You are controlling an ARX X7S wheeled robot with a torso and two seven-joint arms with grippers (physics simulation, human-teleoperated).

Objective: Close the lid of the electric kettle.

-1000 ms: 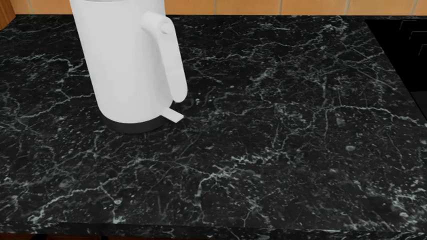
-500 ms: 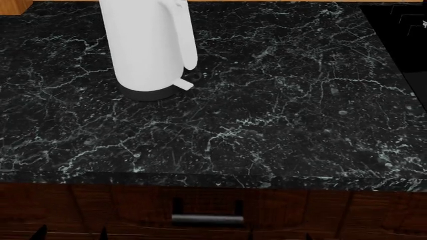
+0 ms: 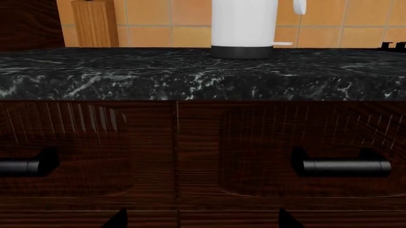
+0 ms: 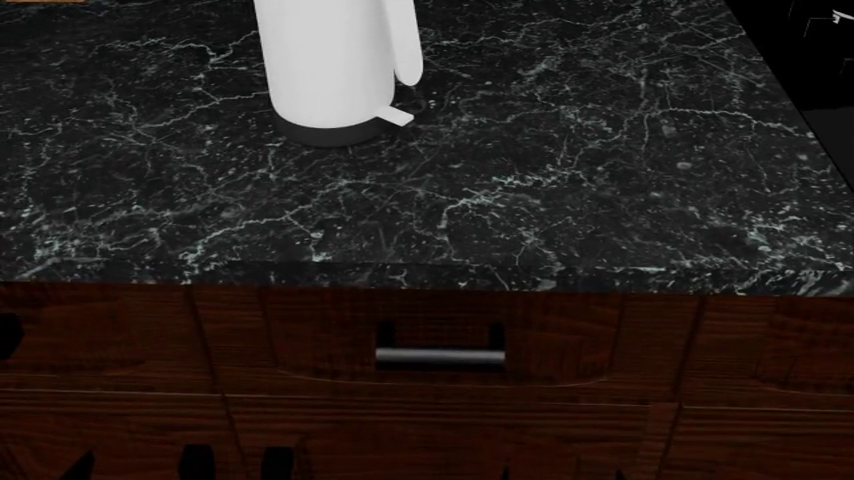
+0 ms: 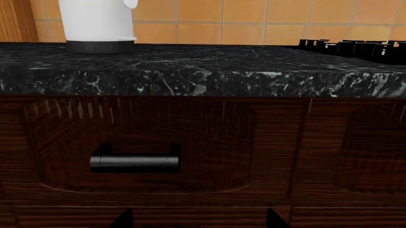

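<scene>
The electric kettle (image 4: 334,70) stands upright at the far left of the black marble counter, with its dark base ring, handle (image 4: 407,50) and small tab toward the right. Its top is cut off in every view, so the lid is out of view. The kettle also shows in the left wrist view (image 3: 244,23) and the right wrist view (image 5: 96,21). My left gripper (image 3: 201,221) and right gripper (image 5: 198,219) are both open and empty, low in front of the drawer fronts, far below and short of the kettle. Dark fingertips (image 4: 80,466) show at the head view's bottom edge.
The counter (image 4: 534,180) ends in a front edge above dark wooden drawers with metal handles (image 4: 441,355). A black stove (image 5: 355,47) sits at the counter's right end. A wooden block (image 3: 95,23) stands left of the kettle against the orange tiled wall.
The head view has drawn back and tilted down. The kettle has slid up and looks smaller, the drawer fronts fill the lower frame, and fingertips have come into view at the bottom.
</scene>
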